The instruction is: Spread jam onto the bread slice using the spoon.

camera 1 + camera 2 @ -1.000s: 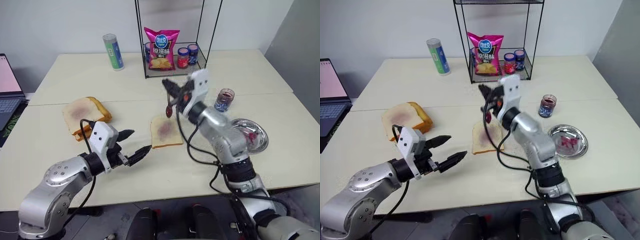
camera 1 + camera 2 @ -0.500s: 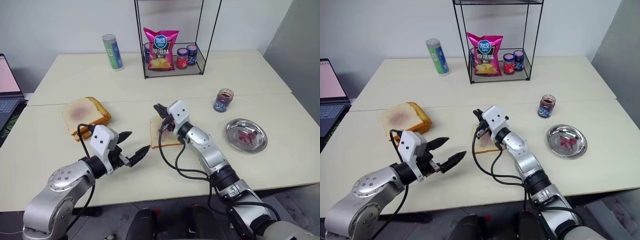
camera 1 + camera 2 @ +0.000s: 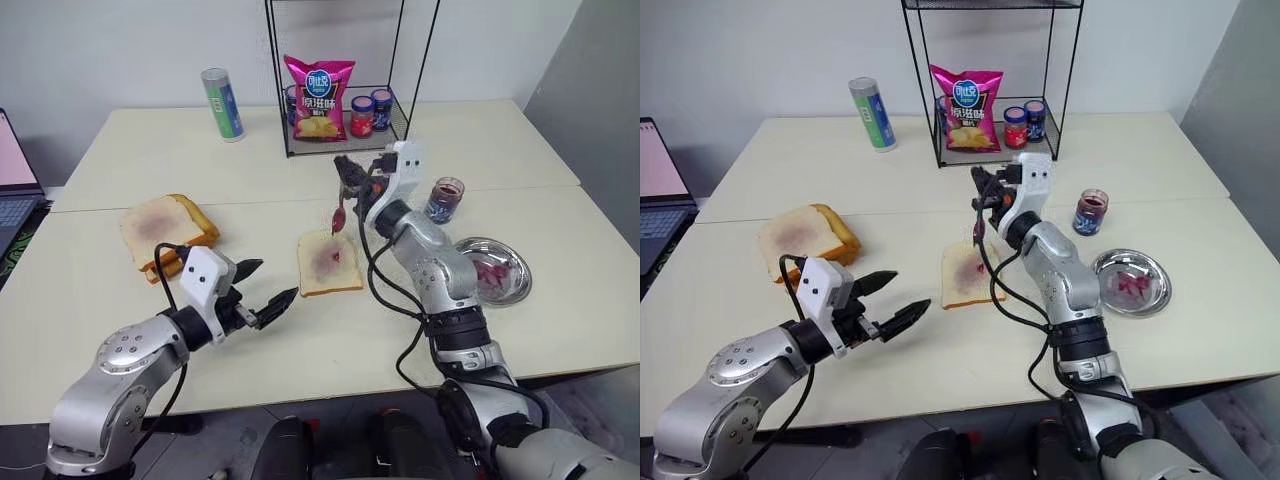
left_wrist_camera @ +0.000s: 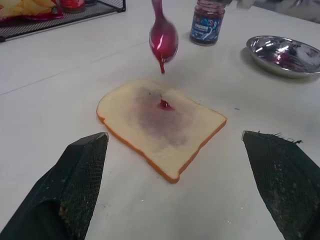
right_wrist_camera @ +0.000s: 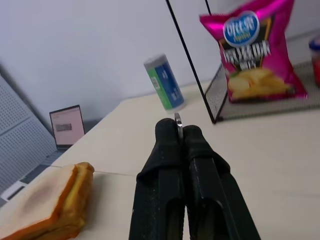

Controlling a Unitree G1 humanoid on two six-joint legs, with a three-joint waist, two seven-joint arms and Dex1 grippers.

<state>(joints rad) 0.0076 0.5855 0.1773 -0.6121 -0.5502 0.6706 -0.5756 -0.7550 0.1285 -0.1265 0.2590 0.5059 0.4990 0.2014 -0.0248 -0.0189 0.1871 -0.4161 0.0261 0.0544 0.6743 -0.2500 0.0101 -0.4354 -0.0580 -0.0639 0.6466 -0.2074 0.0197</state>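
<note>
Dangling mid-frame, the spoon (image 4: pixel 163 37) drips jam (image 4: pixel 164 104) onto the bread slice (image 4: pixel 161 125), pinched by the right gripper (image 3: pixel 347 170); left gripper (image 3: pixel 268 290) spread wide, lower left.

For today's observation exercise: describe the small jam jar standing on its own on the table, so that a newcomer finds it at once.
Start at the black wire rack at the table's far side, then look toward the round metal plate on the robot's right. Between them stands a small clear glass jar of dark purple-red jam, lidless, unlike the red- and blue-lidded jars inside the rack.
</note>
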